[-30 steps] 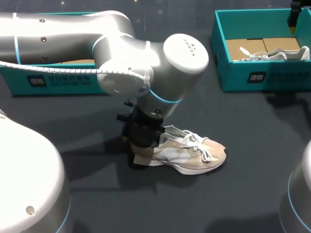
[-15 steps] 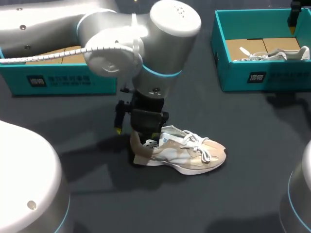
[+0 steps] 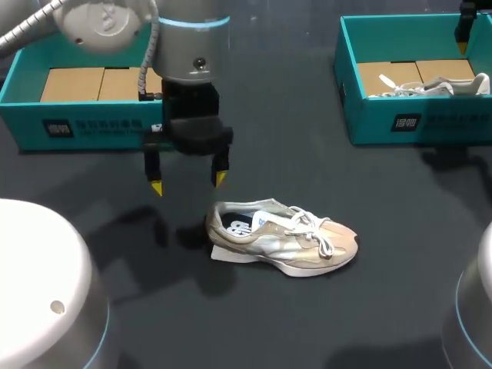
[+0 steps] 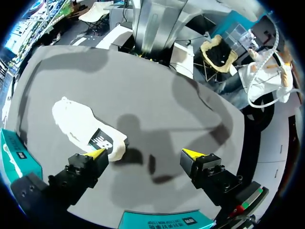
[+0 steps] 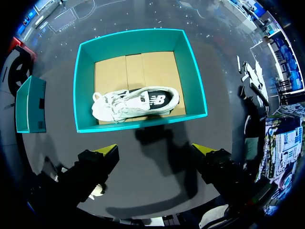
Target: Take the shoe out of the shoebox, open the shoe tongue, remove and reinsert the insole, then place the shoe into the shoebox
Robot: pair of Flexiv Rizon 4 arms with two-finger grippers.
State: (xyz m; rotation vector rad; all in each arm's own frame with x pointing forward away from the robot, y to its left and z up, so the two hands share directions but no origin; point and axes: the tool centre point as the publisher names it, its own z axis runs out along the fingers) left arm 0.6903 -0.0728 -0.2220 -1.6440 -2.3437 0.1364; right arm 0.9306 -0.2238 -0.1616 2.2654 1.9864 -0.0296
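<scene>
A beige and white shoe [image 3: 284, 242] lies on its sole on the dark table, toe to the right, laces tied. My left gripper [image 3: 188, 183] hangs open above the table just back-left of the heel and touches nothing. In the left wrist view the shoe [image 4: 86, 126] lies ahead of one finger, outside the gap of the left gripper [image 4: 144, 153]. My right gripper [image 5: 155, 149] stands open and empty high over the right teal shoebox [image 5: 190, 71], which holds a second white shoe [image 5: 136, 104].
An open teal shoebox [image 3: 92, 131] with a bare cardboard floor stands at the back left, behind my left gripper. The right shoebox [image 3: 384, 119] stands at the back right. Dark bare tabletop [image 3: 307, 323] surrounds the shoe on the front and right sides.
My left gripper was down at the shoe's heel; it opened, let go, and rose away to the back-left. The shoe stays on the table. The right arm has not moved.
</scene>
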